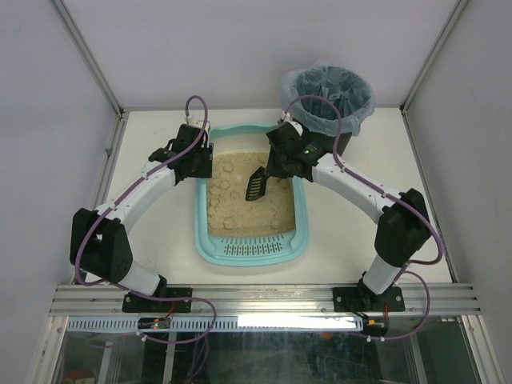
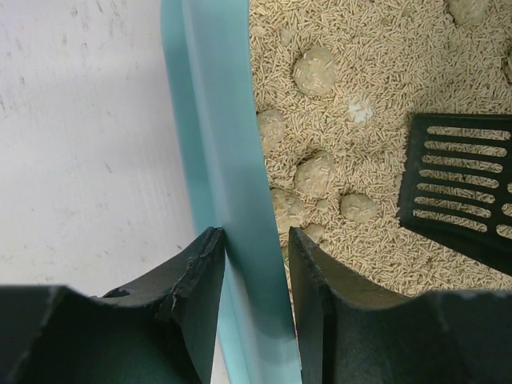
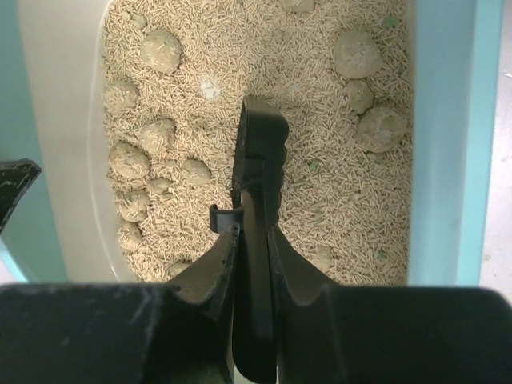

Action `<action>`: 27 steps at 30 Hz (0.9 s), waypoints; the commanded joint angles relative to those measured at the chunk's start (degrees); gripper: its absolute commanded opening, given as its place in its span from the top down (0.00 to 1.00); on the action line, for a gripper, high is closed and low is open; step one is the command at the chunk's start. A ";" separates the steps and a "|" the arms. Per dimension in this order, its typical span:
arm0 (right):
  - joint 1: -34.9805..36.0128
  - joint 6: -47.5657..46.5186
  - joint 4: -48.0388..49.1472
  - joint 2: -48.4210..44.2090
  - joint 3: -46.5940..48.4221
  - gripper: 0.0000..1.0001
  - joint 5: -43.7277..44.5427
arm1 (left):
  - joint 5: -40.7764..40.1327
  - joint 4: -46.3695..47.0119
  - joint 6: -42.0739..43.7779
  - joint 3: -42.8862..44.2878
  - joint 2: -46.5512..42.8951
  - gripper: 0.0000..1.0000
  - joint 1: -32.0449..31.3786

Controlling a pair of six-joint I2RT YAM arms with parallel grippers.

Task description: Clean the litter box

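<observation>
Robot test cell in a lab, plain white panel walls, aluminium frame posts, white table, left arm and right arm bolted to an aluminium rail, purple cables looping off them.

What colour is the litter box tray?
Light teal litter box; clearest in the top external view.

I counted two tools, my left tool and right tool, one litter box, one scoop, one bin, at least ten clumps.
</observation>
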 commanded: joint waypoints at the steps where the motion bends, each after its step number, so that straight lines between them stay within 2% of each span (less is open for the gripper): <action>1: 0.72 -2.47 -3.65 3.86 5.32 1.00 2.72 | 3.28 1.47 -0.07 0.13 0.88 0.62 -0.82; 8: 1.97 -0.86 0.10 8.46 4.39 1.00 -5.23 | 3.28 1.47 -0.02 0.13 0.97 0.63 -0.79; 18: 3.46 8.34 18.71 12.46 -6.73 1.00 -18.98 | 3.37 1.46 -0.04 0.13 0.80 0.63 -0.83; 27: 3.20 14.75 34.85 6.76 -17.11 1.00 -25.78 | 3.45 1.45 -0.05 0.14 0.80 0.63 -0.81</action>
